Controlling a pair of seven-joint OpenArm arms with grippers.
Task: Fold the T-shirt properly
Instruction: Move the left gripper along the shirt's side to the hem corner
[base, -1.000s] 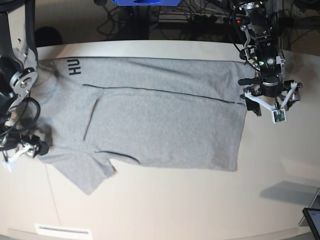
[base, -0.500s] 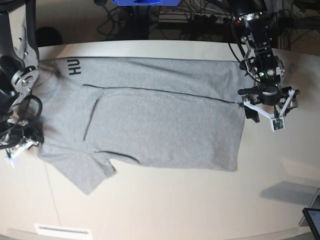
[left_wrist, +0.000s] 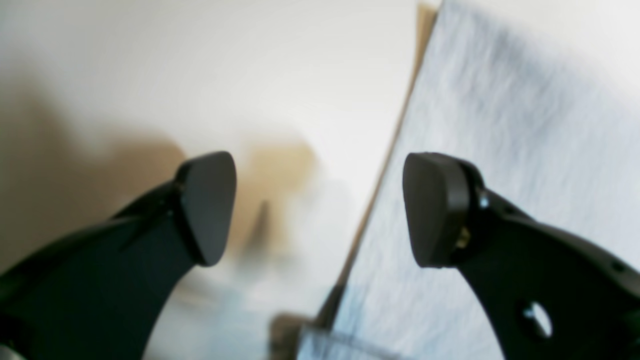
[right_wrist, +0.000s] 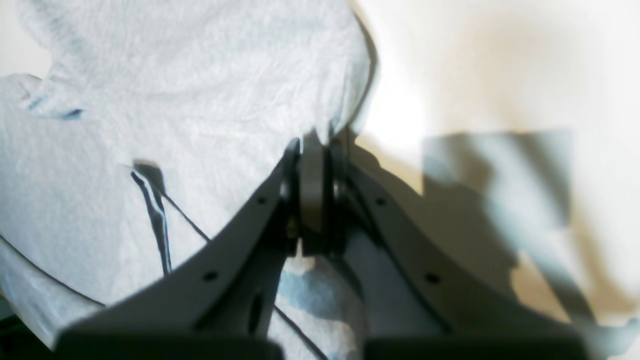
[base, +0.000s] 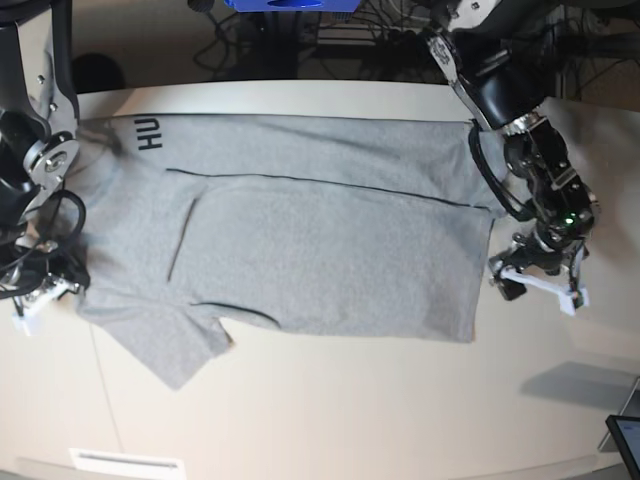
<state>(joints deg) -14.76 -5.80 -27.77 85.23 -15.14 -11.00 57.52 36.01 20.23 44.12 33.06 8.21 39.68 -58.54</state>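
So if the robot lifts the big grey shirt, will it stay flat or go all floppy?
Probably floppy: the heather-grey cotton T-shirt already lies in soft folds and creases. It likely drapes from wherever it is pinched, as at the right gripper. It looks light, so pushing would probably bunch it up.

1. A pale beige table (base: 330, 420) fills most of the base view.
2. A blue object (base: 290, 5) sits beyond its far edge.
3. Dark cables (base: 370, 40) tangle nearby.
4. A dark screen corner (base: 627, 440) shows at lower right.
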